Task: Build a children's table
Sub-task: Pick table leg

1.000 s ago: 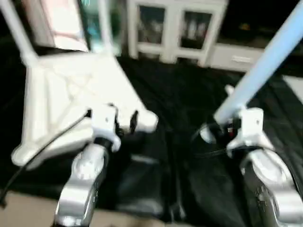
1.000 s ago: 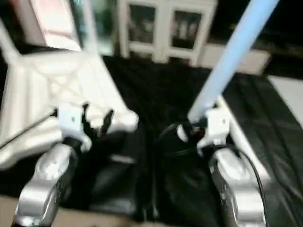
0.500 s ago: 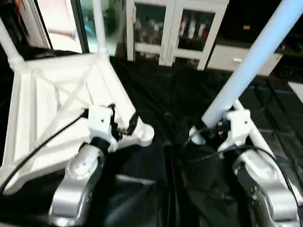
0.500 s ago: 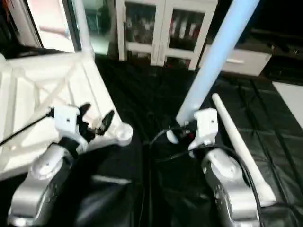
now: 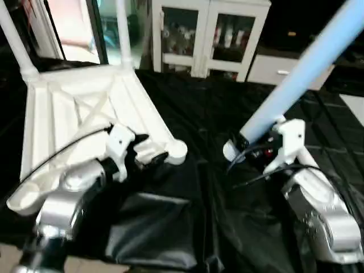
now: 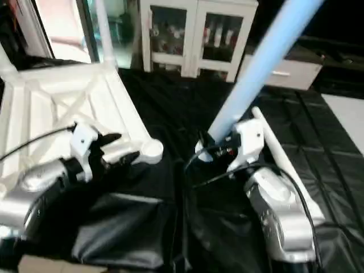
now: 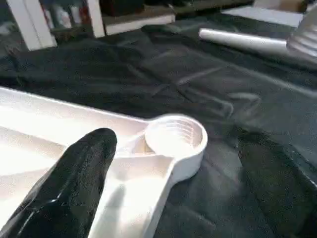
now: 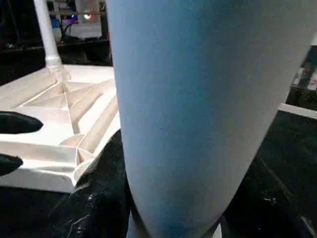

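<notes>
The children's table top (image 5: 68,122) lies upside down on the black sheet, X ribs up. Two white legs (image 5: 123,31) stand in its far corners. Its near right corner socket (image 5: 176,149) is empty. My left gripper (image 5: 151,149) is open just left of that socket, one finger over the top and one off its edge; from the left wrist the socket (image 7: 176,137) sits between the fingers (image 7: 79,178). My right gripper (image 5: 248,147) is shut on the thick end of a third leg (image 5: 301,68), which slants up to the right above the sheet.
Another white leg (image 6: 277,152) lies on the black sheet (image 5: 199,108) just right of my right forearm. White cabinets with glass doors (image 5: 207,34) stand behind the work table. The sheet's front edge runs close below my left forearm.
My left forearm has dropped lower and to the left, and its gripper now points sideways at the corner socket. The right gripper still holds the leg, which leans further over.
</notes>
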